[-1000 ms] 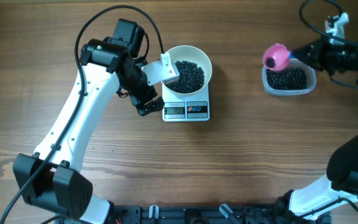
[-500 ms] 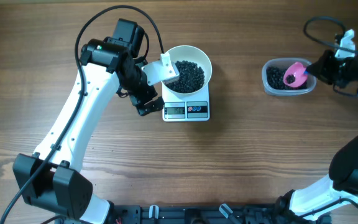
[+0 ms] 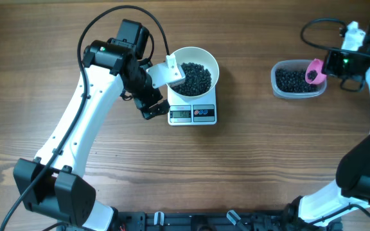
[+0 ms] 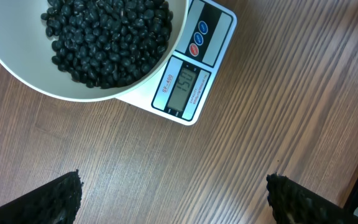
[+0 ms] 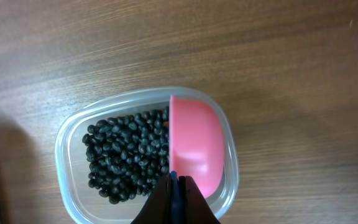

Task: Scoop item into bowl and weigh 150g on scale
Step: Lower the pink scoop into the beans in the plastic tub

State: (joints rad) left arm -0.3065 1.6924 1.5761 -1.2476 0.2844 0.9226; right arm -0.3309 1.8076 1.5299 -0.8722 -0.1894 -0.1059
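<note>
The right end effector [image 5: 176,190] is clenched on the handle of the pink plastic scoop [image 5: 194,146]. The scoop lies straight ahead of the fingers, with its long axis in line with them. It hangs over the right part of the clear rounded-rectangular plastic tub [image 5: 64,155]. Its cup stands on edge, and I can see a few black beans in it. The small glossy black beans [image 5: 126,155] left in the tub lie mostly to the left of the scoop.

The round white bowl [image 3: 214,64] stands on the small white rectangular digital scale [image 3: 193,114], well apart from the tub, toward the robot's left on the wooden worktop [image 3: 249,167]. It holds a dark heap of the same beans. In the left wrist view the grey display seems to read the target weight, but the digits are small.

The left end effector [image 4: 173,208] is released, with its fingers spread wide just beside the scale, and it grasps nothing.

I judge that the weighing is about finished. If so, the coming move belongs to the right arm: the tub is directly under the scoop, so putting the scoop down needs only a short lowering. The left arm is the nearer one to the bowl.
</note>
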